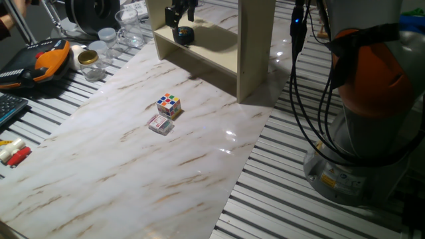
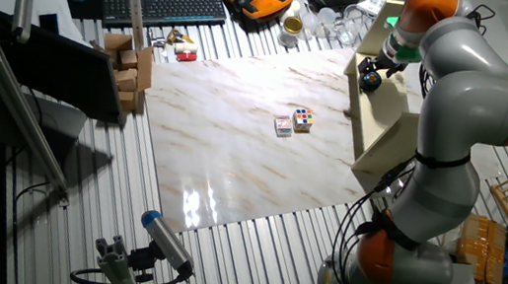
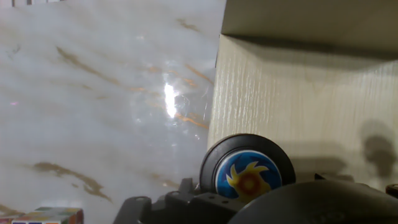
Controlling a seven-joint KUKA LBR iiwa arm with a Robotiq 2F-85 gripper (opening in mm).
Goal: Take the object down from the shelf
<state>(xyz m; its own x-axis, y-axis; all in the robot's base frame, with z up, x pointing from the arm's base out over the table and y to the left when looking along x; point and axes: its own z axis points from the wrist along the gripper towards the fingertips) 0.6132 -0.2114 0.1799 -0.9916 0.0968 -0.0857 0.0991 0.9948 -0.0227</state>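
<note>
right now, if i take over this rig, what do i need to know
Gripper: hangs just above the black disc with the blue and orange face; whether the fingers are open or closed on it cannot be told.
Disc: on the shelf board, near its front edge.
Marble tabletop: a Rubik's cube and a small card box lie together mid-table.
Done: approach to the disc.
Left: grasp the disc, lift it out, set it on the tabletop.

No legible text, label or number anywhere.
</note>
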